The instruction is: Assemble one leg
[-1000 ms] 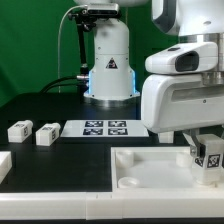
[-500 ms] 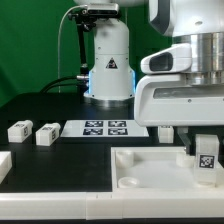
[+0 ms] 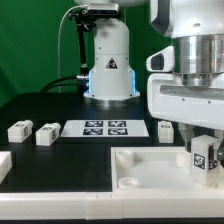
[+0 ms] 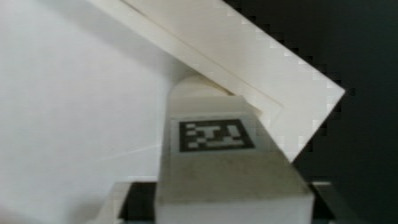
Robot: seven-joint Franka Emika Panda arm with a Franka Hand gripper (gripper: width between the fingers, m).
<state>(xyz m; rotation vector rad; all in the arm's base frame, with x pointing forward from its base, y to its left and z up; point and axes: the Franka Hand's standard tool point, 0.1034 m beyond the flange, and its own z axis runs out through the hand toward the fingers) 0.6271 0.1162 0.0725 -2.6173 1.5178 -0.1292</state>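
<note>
Well off to the exterior view's left of the tabletop, a spare block and its twin are lying on the counter; at the tabletop's corner on that view's right, the pincer is gripping the leg upright, its tag showing.

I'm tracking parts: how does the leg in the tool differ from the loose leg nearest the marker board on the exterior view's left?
The held leg stands upright at the tabletop's corner; the loose leg lies on the black table. The tool grips the held leg; nothing touches the loose leg. Both are small white blocks carrying a black-and-white tag.
</note>
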